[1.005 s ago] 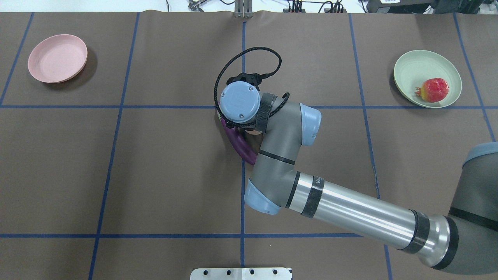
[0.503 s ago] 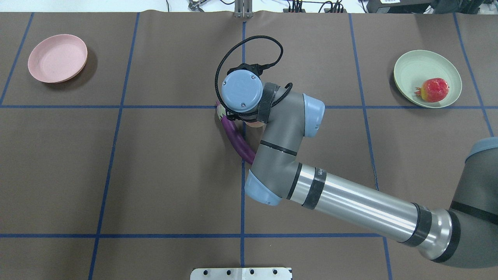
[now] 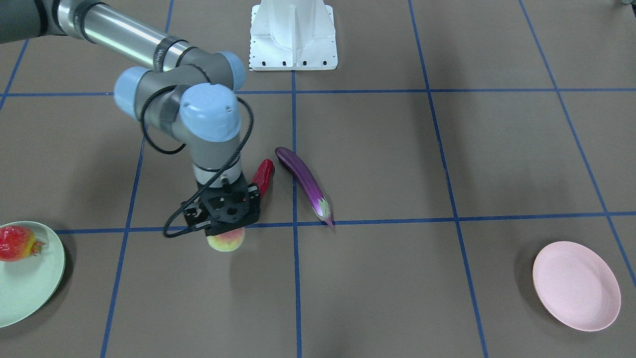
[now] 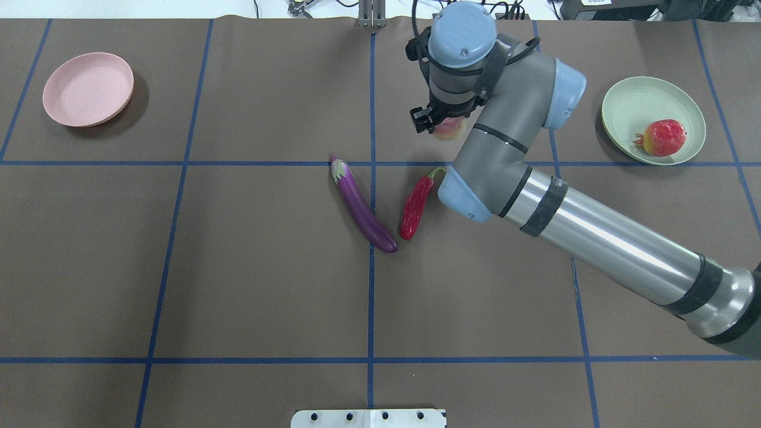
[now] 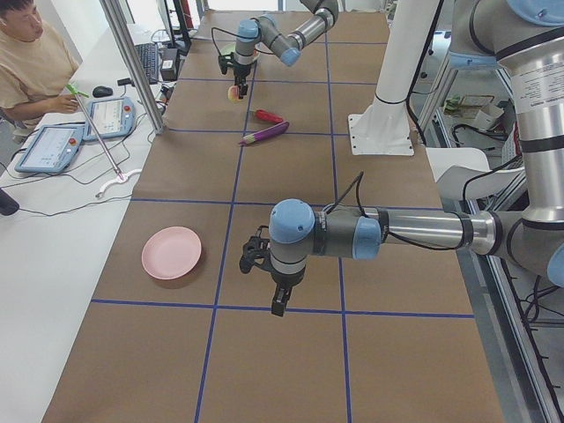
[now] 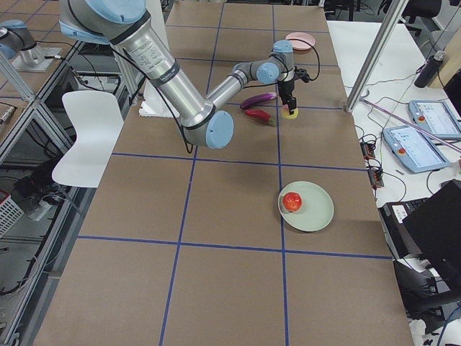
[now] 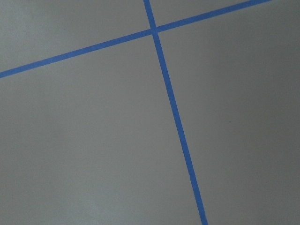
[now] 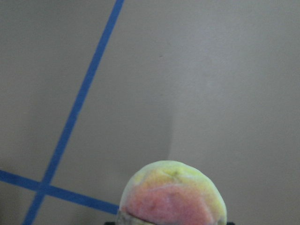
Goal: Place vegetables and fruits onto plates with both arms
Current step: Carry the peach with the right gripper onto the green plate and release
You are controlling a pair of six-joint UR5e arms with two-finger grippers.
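Well, the brown table (image 4: 238,267) with its blue tape squares is the biggest thing in front of me. Across it reaches the right arm (image 4: 594,238), and the right gripper (image 3: 224,226) is closed on the peach (image 3: 226,242). The peach hangs under the gripper, seemingly clear of the surface, beyond the chili pepper (image 4: 414,205) and well short of the mint green plate (image 4: 630,101).

The left arm (image 5: 414,231) hovers high near the pink plate (image 4: 89,89). I cannot tell from here how far open the left gripper (image 5: 278,295) is.

The mint green plate carries the bumpy red-orange fruit (image 4: 664,137) near its rim, while the pink plate lies bare. The eggplant (image 4: 362,208) and the chili pepper lie at the centre, with their robot-side ends just beside each other.

To my eye the peach is light, fuzzy and soft. A gentle hold across its widest part should suit it, since a hard squeeze might bruise it or squirt it loose.
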